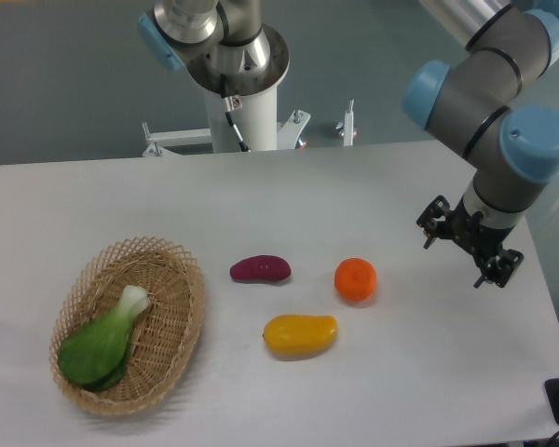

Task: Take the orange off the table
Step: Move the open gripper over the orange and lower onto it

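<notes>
I see the gripper (460, 250) hanging over the right part of the table (401, 186), its fingers (431, 233) spread apart and holding nothing, with bare white surface under it and the table's right edge close on its far side. The orange (355, 279) sits on the table to the left of the gripper, apart from it, with open surface between them; the yellow mango (300, 334) lies just beside it toward the front and the purple vegetable (259, 269) farther left. The wicker basket (172, 326) with a green leafy vegetable (98, 349) stands near the front-left edge, well apart from the orange.
</notes>
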